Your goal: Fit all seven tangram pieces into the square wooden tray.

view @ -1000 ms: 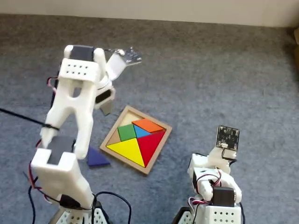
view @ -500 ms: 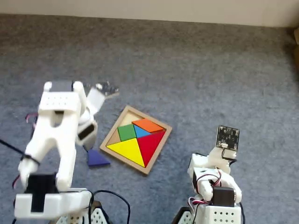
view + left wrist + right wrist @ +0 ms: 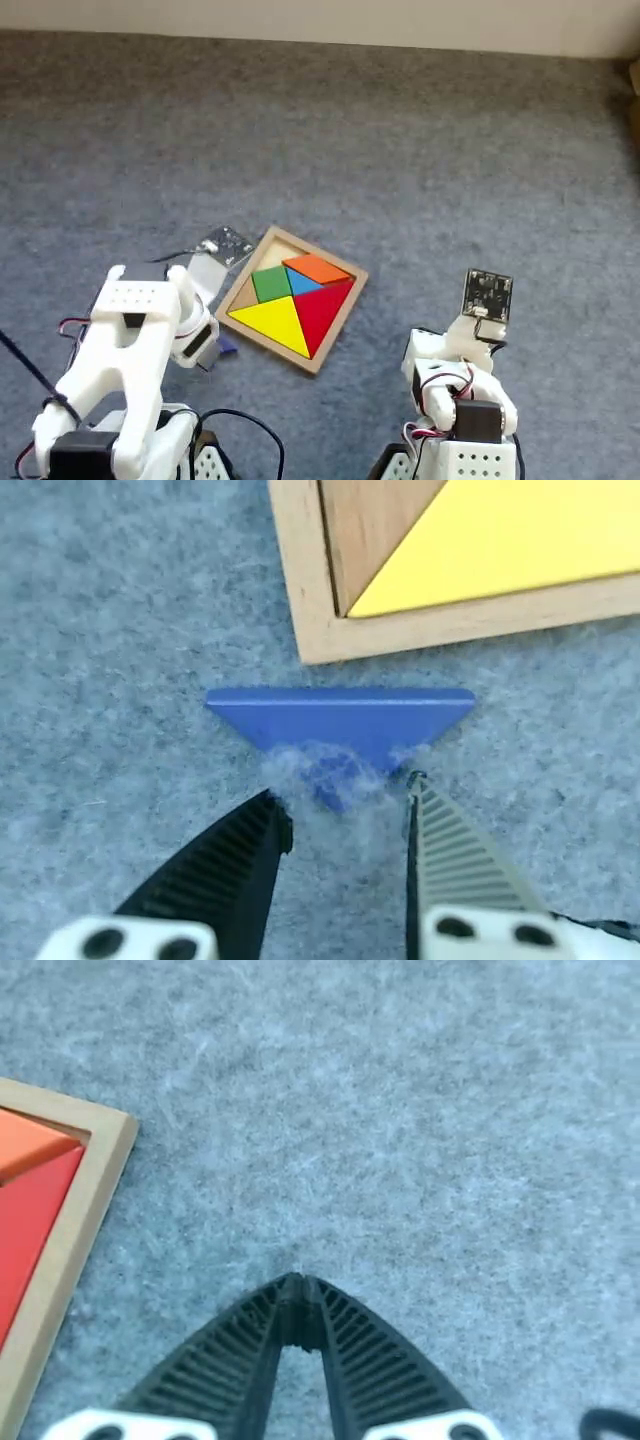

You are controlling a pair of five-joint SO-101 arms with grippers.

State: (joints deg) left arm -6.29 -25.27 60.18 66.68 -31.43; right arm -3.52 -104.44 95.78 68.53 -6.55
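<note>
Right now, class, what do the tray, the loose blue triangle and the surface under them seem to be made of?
Tray: pale bare wood, matt; faint grain on the rim.
Blue triangle: probably painted wood, smooth, evenly coloured; plastic is possible.
Surface: grey carpet or felt; loose fuzzy fibres.

You're looking at a small robotics test setup, lab or hobby room, can't tell which. The worktop [image 3: 450, 150] is covered in grey carpet-like fabric, with a pale wall strip [image 3: 400, 20] along the far edge. White plastic left arm [image 3: 130, 345] and right arm [image 3: 462, 395], exposed servo wires [image 3: 432, 376], bare circuit board [image 3: 487, 292].
</note>
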